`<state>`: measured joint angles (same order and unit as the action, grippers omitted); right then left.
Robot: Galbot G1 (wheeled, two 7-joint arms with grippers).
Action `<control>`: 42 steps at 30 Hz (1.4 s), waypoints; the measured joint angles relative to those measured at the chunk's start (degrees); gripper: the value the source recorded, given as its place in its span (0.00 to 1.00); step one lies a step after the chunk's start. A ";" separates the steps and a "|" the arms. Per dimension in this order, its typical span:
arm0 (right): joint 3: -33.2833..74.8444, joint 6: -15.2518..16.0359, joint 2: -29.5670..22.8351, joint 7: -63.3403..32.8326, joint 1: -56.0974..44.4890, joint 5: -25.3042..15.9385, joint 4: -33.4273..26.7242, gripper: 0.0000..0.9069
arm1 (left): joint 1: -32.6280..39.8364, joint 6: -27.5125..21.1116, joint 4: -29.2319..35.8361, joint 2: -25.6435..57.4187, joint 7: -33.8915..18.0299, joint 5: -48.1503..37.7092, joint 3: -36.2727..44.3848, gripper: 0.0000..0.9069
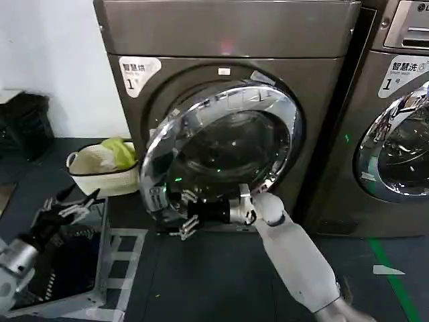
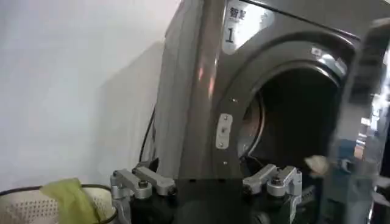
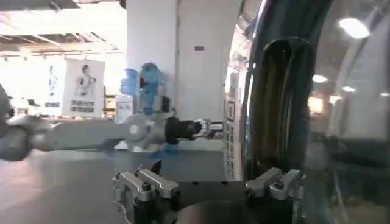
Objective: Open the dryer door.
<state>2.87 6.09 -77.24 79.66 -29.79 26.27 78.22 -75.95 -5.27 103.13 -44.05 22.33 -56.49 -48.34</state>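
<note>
- Right gripper (image 1: 186, 216) sits at the lower left edge of the dryer door (image 1: 221, 151), its fingers spread apart around the chrome rim rather than clamped on it — so the hold is loose.
- That door stands partly swung out from the dryer (image 1: 228, 80), hinged on its right side, with the dark drum opening (image 2: 292, 122) showing behind it in the left wrist view.
- Risk one: with the fingers spread, the slick chrome could slide off them mid-swing and the door could drift back toward shut.
- Risk two: swinging the door wider brings its free edge toward the robot — a nudge seems possible.
- Left gripper (image 1: 67, 208) hangs low on the left with fingers spread, above a dark crate (image 1: 100, 268), well apart from the door; it looks idle.
</note>
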 joint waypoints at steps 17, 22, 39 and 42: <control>3.25 -0.12 2.17 4.04 -3.32 0.83 2.64 1.00 | 8.92 1.07 -4.01 4.69 3.18 -5.38 8.41 1.00; 3.75 -0.31 2.56 4.04 -4.55 0.76 4.23 1.00 | 11.62 1.26 -4.99 6.36 6.07 -6.91 12.53 1.00; 11.27 -3.84 5.47 4.02 -10.67 0.97 8.05 1.00 | 20.43 1.01 -4.61 8.19 8.49 -9.15 27.33 1.00; 13.27 -4.63 6.28 4.01 -12.20 1.21 9.01 1.00 | 21.88 0.97 -4.59 8.09 8.51 -9.55 28.96 1.00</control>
<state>16.14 1.46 -70.97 83.67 -41.99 27.48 87.23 -54.08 -4.30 98.53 -35.96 30.84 -66.04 -19.38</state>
